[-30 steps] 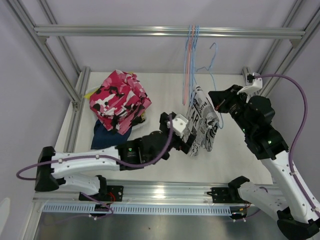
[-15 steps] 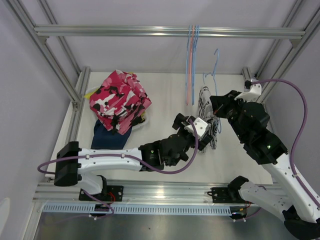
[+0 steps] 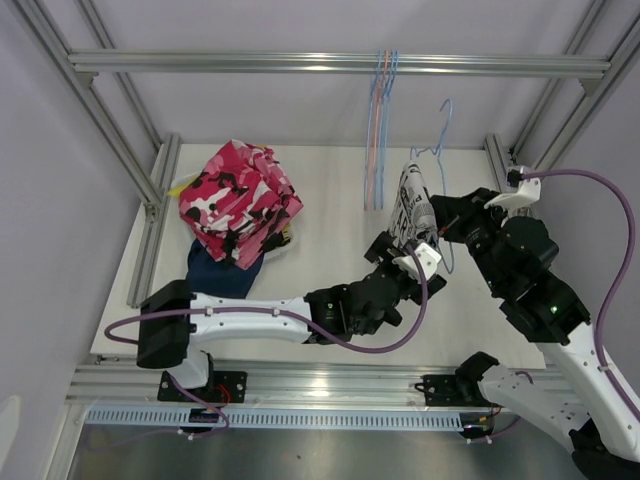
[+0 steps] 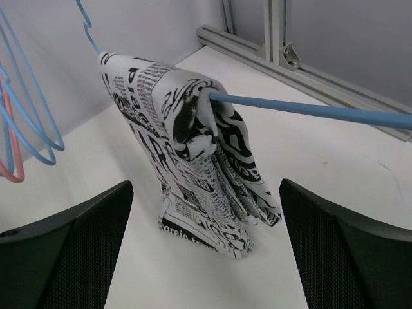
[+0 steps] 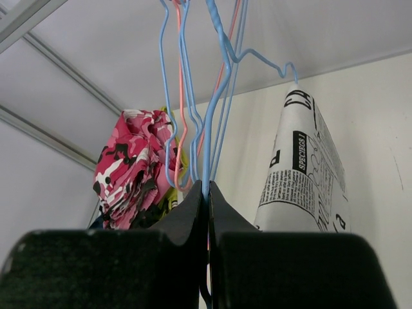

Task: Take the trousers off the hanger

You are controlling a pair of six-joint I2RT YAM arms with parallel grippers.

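At the near edge of the table (image 3: 330,180), both arms reach inward toward 12 o'clock. The left claw (image 3: 408,250) is spread wide and holds nothing. In its wrist view the newspaper-print trousers (image 4: 193,161) stand at 12 o'clock, framed between the two dark fingers (image 4: 71,251) and touching neither. The right claw (image 5: 207,190) is clenched on the wire of the blue hanger (image 4: 309,111), well below the hook, and carries it off the rail.

The trousers are draped over the hanger's lower bar. Their long axis hangs near vertical, and the hem appears to touch the table. In the left wrist view the bar runs out of the fold toward 3 o'clock. The free left claw is therefore the nearer of the two and the one placed to pinch the cloth. Drawing the cloth along the bar and off its end looks like the move, and the risk is bunched fabric catching on the wire.

Farther off, at about 10 o'clock on the plain white table, lies a pile with pink-red patterned trousers (image 3: 240,200) on top. Navy trousers (image 3: 215,270) and a yellow edge show beneath it. At 12 o'clock, empty hangers (image 3: 380,130), blue and one pink, hang from the aluminium rail (image 3: 250,63), with pale walls behind.
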